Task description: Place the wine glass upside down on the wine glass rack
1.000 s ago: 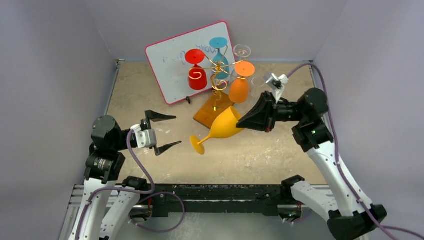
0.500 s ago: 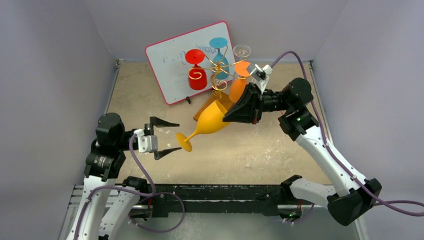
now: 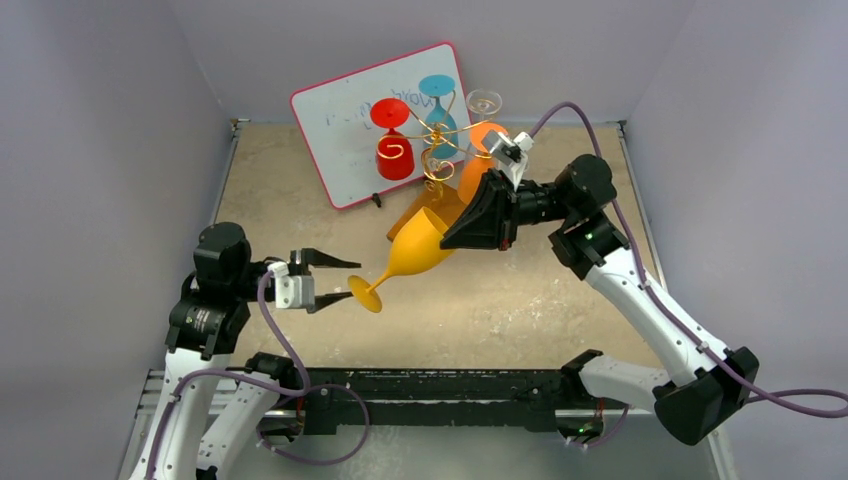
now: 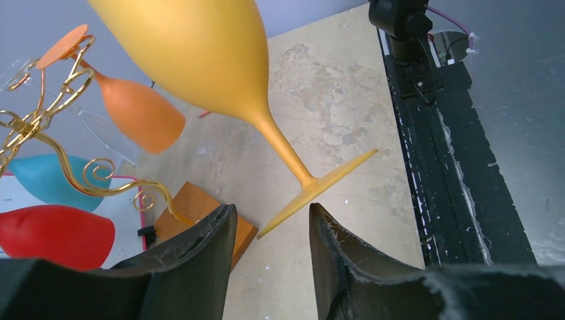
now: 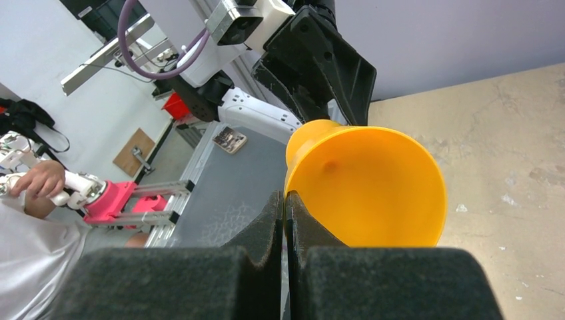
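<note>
A yellow wine glass (image 3: 420,250) hangs tilted above the table, bowl up-right and foot (image 3: 366,291) down-left. My right gripper (image 3: 447,238) is shut on the bowl's rim, one finger inside the bowl and one outside (image 5: 285,197). My left gripper (image 3: 348,280) is open at the glass's foot; in the left wrist view the foot's edge (image 4: 318,192) lies just beyond the gap between the fingertips (image 4: 271,210). I cannot tell whether they touch. The wine glass rack (image 3: 437,130), gold wire on a wooden base (image 3: 408,228), stands behind the glass.
Red (image 3: 395,152), blue (image 3: 438,98), orange (image 3: 478,172) and clear (image 3: 485,101) glasses hang upside down on the rack. A pink-framed whiteboard (image 3: 335,125) leans at the back. The black rail (image 4: 433,133) runs along the table's near edge.
The right arm has carried the yellow glass to the left toward the left gripper. The left gripper has narrowed around the glass's foot.
</note>
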### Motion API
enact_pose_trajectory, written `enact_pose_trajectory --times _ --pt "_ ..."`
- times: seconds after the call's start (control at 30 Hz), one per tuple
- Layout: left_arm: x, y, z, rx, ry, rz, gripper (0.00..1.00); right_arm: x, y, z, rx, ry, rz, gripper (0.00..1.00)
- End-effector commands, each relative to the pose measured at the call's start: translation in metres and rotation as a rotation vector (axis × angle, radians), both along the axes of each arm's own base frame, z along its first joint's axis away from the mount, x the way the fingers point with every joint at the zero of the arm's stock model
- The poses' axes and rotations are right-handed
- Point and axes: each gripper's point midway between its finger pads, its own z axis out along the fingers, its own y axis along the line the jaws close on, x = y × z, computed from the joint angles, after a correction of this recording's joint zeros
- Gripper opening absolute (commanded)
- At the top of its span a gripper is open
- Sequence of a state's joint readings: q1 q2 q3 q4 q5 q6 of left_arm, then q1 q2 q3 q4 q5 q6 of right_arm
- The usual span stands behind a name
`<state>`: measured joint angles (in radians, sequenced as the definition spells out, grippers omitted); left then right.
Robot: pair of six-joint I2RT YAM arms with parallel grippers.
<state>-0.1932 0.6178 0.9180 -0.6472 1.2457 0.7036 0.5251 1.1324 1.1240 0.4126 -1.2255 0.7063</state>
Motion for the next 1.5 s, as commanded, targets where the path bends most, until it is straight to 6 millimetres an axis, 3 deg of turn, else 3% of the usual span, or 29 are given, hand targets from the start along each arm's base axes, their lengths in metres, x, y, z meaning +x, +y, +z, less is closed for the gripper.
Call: enact_pose_trajectory --times 0.0,0.2,0.37,0.6,0.73,1.0,1.27,1.47 --pt "-0.009 -0.003 0.018 -0.02 -0.069 -0.057 0.39 -0.008 -0.002 0.026 0.058 -0.119 0.022 0.0" --pt "-0.006 -0.002 0.018 -0.018 -0.054 -0.031 0.14 -0.006 0.0 0.025 0.052 -0.108 0.02 0.0" --pt "-0.004 0.0 0.023 -0.019 -0.061 0.007 0.0 -0.006 0.0 0.027 0.069 -0.115 -0.015 0.02" --pt "0.002 0.003 0.025 -0.021 -0.058 0.056 0.0 0.003 0.001 0.027 0.101 -0.105 -0.098 0.27" --pt "0.003 0.003 0.029 -0.023 -0.06 0.069 0.0 0.014 -0.001 0.036 0.146 -0.109 -0.197 0.49" --pt "0.005 0.006 0.033 -0.023 -0.045 0.109 0.0 0.038 -0.01 0.061 0.211 -0.119 -0.408 0.76" --pt "0.014 0.01 0.034 -0.031 -0.019 0.178 0.0 0.036 -0.018 0.065 0.235 -0.113 -0.462 1.0" --pt "0.035 0.018 0.044 -0.077 0.013 0.32 0.0 0.031 -0.028 0.065 0.228 -0.109 -0.508 1.0"
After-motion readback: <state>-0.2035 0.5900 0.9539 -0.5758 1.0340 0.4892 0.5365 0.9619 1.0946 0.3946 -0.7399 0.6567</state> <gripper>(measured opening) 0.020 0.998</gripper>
